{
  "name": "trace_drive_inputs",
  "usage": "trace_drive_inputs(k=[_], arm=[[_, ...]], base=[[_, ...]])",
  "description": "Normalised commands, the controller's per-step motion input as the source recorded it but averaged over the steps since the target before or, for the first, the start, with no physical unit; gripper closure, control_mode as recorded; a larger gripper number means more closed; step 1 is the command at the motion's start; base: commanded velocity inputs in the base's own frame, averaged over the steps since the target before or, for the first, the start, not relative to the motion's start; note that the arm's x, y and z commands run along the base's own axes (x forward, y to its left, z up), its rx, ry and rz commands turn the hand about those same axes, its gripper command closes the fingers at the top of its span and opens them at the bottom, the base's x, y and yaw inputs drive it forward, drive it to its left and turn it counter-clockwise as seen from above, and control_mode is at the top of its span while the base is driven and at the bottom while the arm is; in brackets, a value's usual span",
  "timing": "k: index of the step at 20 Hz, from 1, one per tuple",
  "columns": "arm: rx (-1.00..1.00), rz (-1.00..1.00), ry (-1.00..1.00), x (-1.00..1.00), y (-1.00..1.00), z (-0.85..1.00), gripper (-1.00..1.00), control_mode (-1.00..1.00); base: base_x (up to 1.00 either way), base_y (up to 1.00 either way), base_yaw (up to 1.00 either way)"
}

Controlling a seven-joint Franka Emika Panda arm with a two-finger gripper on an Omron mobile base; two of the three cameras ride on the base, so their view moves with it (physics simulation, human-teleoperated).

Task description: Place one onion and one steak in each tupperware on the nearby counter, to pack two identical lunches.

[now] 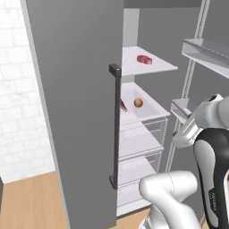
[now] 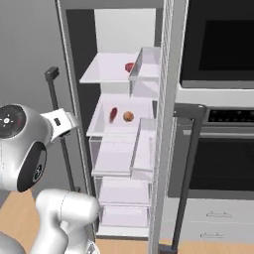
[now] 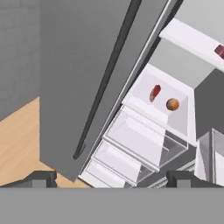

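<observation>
Open fridge shelves fill mid-frame: an onion (image 1: 138, 103) and a steak (image 2: 113, 114) lie side by side on the middle shelf (image 2: 144, 106), another steak (image 1: 144, 59) above. Fetching looks barely begun; the tool (image 3: 111, 178) stands open, empty (well short). Next: reach for the onion.

fridge door (image 1: 76, 103): matt grey, smooth
door handle (image 1: 116, 125): dark, matt
fridge shelves (image 2: 119, 119): white, smooth plastic look
drawers (image 1: 141, 134) below shelves: clear, glossy
floor (image 1: 27, 201): light wood planks
</observation>
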Motion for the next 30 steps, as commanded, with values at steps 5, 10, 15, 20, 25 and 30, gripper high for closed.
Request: trace_drive_inputs(k=[5,10,15,20,25,30], arm=[[0.0,0.0,0.0,0.0,0.0,0.0,-1.0,1.0],[0.0,0.0,0.0,0.0,0.0,0.0,-1.0,1.0],[0.0,0.0,0.0,0.0,0.0,0.0,-1.0,1.0],[0.0,0.0,0.0,0.0,0.0,0.0,-1.0,1.0],[0.0,0.0,0.0,0.0,0.0,0.0,-1.0,1.0],[0.0,-0.03,0.01,0.23,0.05,0.0,-1.0,-1.0]], base=[[0.97,-0.05,0.0],[0.53,-0.38,0.0],[0.46,-0.37,0.0],[0.1,-0.55,0.0],[0.17,-0.27,0.0],[0.39,0.14,-0.02]])
